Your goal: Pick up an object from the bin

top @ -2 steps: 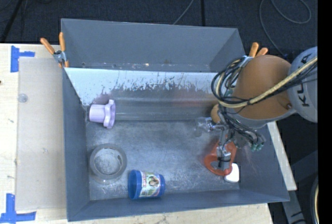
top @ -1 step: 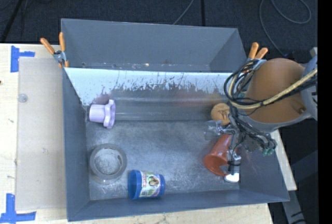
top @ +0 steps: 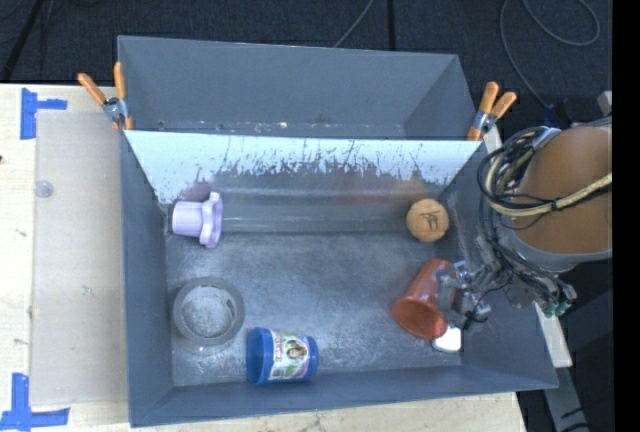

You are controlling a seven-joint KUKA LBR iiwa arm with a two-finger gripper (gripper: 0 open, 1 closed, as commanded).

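Camera view: the gripper is low in the right front corner of the bin. A red cup lies tipped on its side just left of it. Whether the grip is spread or pinching cannot be told.

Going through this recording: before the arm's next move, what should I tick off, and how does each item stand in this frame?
1. The gripper is inside the bin, at its right side: ok.
2. A target is nearby; the red-brown cup lies on its side right beside the gripper: ok.
3. The cup is actually gripped: cannot tell.
4. The small white piece by the cup's mouth is clear of the grasp: cannot tell.
5. The wooden ball lies apart from the cup, near the back wall: ok.
6. The lilac-capped clear tube, clear round dish and blue can lie to the left, out of the way: ok.
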